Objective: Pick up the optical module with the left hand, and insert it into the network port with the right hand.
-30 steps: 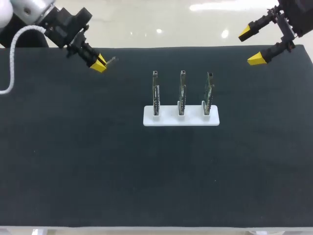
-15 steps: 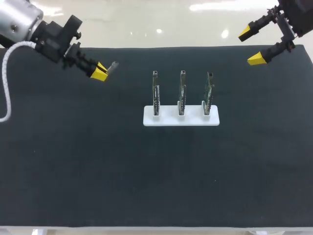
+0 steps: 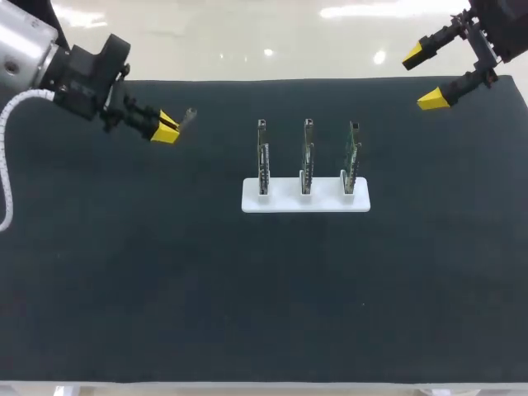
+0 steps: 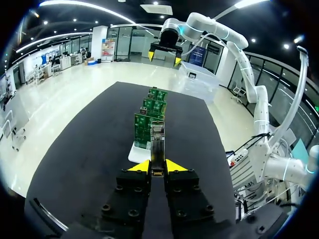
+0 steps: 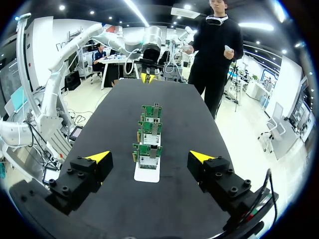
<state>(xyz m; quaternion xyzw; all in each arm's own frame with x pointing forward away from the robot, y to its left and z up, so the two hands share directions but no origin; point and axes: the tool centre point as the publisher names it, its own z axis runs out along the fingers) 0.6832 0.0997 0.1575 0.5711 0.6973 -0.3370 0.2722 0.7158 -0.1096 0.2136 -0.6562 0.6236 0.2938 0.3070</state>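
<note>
Swinging round since a second ago, the left arm has brought the left fingers [image 3: 165,132] slightly nearer and turned them to point slantwise down toward the right, with the module [image 3: 186,115] carried along. The right arm and the stand have not moved.

The left fingers are closed tight on the module, one yellow tip on each side. It is a slim metal piece that sticks out past the tips, above the far left part of the black counter [image 3: 124,264]. In the left wrist view the module [image 4: 157,147] runs straight out between the left fingers [image 4: 142,166], in line with the row of boards ahead.

The right fingers [image 3: 431,100] hang spread wide apart and hold nothing, over the far right corner of the counter. In the right wrist view the right fingers [image 5: 99,157] stand wide on either side of the row of boards.

A white stand [image 3: 305,200] sits on the counter a little right of centre, well apart from both arms. Three green circuit boards [image 3: 306,157] stand upright in it, side by side.
</note>
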